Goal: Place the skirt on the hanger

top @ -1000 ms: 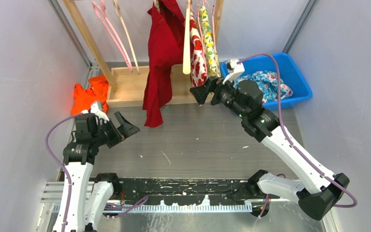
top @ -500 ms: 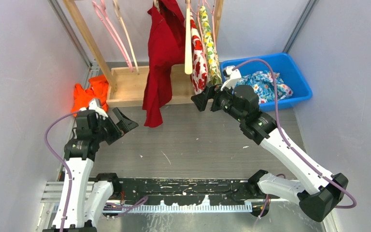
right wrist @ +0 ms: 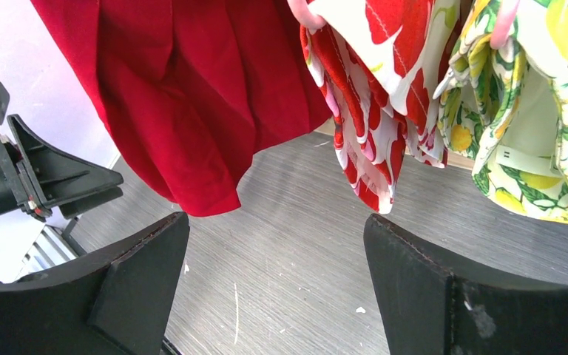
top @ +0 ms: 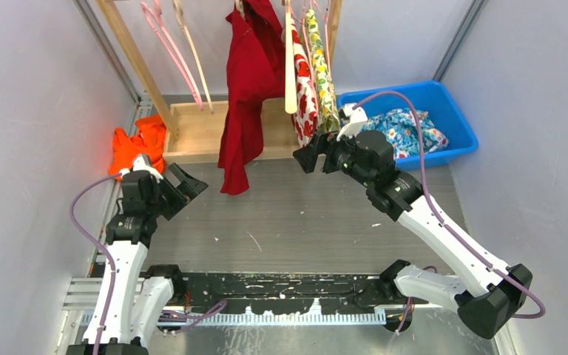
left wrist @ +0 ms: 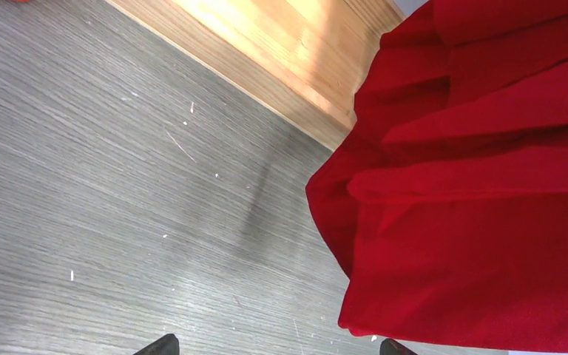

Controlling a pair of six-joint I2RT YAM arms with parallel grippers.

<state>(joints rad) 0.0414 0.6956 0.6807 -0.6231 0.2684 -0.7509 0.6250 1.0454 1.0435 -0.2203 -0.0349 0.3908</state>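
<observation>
A red skirt (top: 248,89) hangs from the wooden rack, its hem just above the table; it also shows in the left wrist view (left wrist: 481,207) and the right wrist view (right wrist: 192,96). Bare pink hangers (top: 168,48) hang at the rack's left end. My left gripper (top: 188,183) is open and empty, low over the table, left of the red hem (left wrist: 274,346). My right gripper (top: 307,151) is open and empty too, just in front of the hanging skirts (right wrist: 275,222).
A red-and-white flowered skirt (top: 305,89) and a lemon-print one (top: 324,74) hang right of the red skirt. A blue bin (top: 458,118) at the back right holds a flowered garment (top: 410,126). An orange garment (top: 137,144) lies beside the rack's wooden base (top: 200,129).
My left gripper has drifted a little back. My right gripper has moved down a little. Both stay open.
</observation>
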